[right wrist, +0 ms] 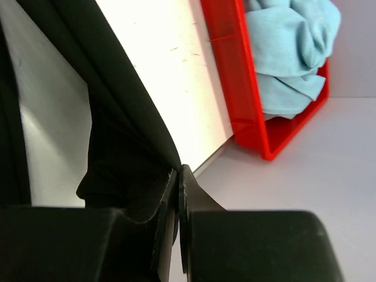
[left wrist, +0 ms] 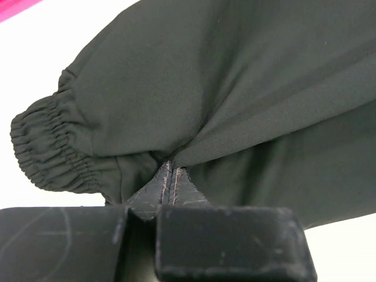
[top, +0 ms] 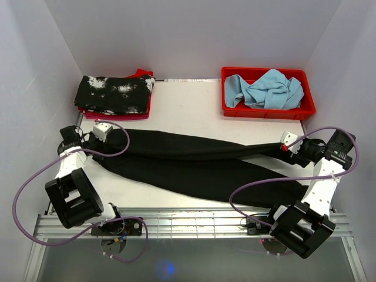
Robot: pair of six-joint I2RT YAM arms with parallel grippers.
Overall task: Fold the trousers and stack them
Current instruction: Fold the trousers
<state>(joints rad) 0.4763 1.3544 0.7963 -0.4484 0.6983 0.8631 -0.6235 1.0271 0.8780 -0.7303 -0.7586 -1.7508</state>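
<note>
The plain black trousers (top: 200, 167) lie stretched across the table from left to right, with two long parts overlapping in the middle. My left gripper (top: 119, 138) is at their left end. In the left wrist view it (left wrist: 169, 171) is shut on a fold of the black fabric (left wrist: 235, 88), next to a gathered elastic hem (left wrist: 41, 150). My right gripper (top: 282, 150) is at their right end. In the right wrist view it (right wrist: 179, 171) is shut, pinching the edge of the black fabric (right wrist: 117, 94).
A red bin (top: 267, 110) with a light blue cloth (top: 267, 88) stands at the back right and also shows in the right wrist view (right wrist: 241, 88). A folded black garment with white splotches (top: 114, 94) lies on red cloth (top: 141, 115) at the back left. White walls close in on both sides.
</note>
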